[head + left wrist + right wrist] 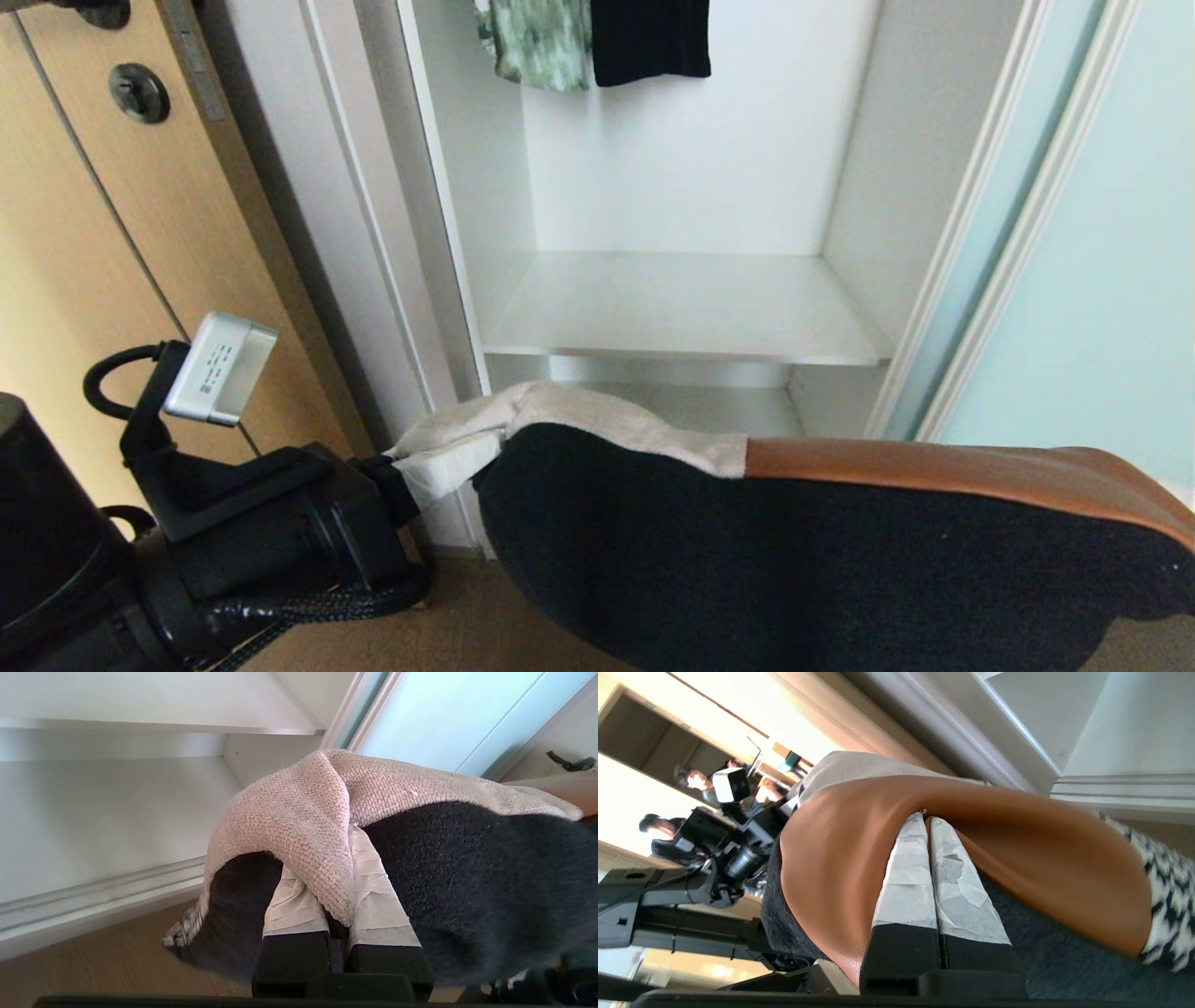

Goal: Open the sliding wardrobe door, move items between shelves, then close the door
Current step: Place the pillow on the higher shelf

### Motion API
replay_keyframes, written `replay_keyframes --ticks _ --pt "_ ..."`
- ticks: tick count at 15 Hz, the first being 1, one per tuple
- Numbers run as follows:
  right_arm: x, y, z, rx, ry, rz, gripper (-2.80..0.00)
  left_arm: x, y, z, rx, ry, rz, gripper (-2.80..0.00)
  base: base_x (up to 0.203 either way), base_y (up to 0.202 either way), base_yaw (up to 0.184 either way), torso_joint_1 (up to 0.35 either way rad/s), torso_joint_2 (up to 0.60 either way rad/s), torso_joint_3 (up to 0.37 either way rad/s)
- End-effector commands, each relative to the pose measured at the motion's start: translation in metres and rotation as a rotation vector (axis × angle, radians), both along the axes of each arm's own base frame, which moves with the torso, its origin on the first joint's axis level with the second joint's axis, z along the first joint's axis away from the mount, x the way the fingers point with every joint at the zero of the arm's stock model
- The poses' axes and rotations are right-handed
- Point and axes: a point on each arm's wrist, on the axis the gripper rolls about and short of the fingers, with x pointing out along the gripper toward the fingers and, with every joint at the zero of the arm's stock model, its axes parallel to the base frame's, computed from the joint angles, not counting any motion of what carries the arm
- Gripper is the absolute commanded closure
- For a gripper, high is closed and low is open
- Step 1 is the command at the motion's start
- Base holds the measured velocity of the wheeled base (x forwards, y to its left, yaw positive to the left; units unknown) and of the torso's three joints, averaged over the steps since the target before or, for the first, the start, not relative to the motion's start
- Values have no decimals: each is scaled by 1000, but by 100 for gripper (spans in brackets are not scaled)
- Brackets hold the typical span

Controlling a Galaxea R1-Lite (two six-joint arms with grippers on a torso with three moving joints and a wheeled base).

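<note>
While the square patchwork cushion (pixel 794 551) of beige weave, brown leather, houndstooth and black backing hangs in the air just in front of the open wardrobe, below the front lip of the plain white upper shelf (pixel 686 308), the step in hand looks like carrying it onto that shelf. The left gripper (pixel 338 905) is pinched tight on the beige corner, and the right gripper (pixel 930 858) is clamped on the brown leather edge, so the cushion is stretched between the two. To do this well, both arms should probably rise together, keeping the cushion level until its lower black bulge is above the shelf's front lip, then push in between the white side walls. The soft filling sags under the held edge, so it could catch on the lip if lifted too little. The grips should let go only once most of the cushion lies on the board. The tall frosted pale blue-green sliding door (pixel 1074 280) stands to the right of the shelf, pushed aside, and should stay untouched during the transfer.
</note>
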Motion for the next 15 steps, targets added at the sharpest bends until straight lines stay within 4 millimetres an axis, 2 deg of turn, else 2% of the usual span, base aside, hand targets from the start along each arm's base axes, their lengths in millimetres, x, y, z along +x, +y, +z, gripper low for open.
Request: replay_keyframes --ticks 1,15 --pt "1 0 -1 2 9 4 0 1 0 0 -3 0 0 0 196 0 -1 -1 1 2" --pt "5 1 -3 0 26 3 0 1 -1 -3 9 5 -3 0 196 0 1 3 2 2"
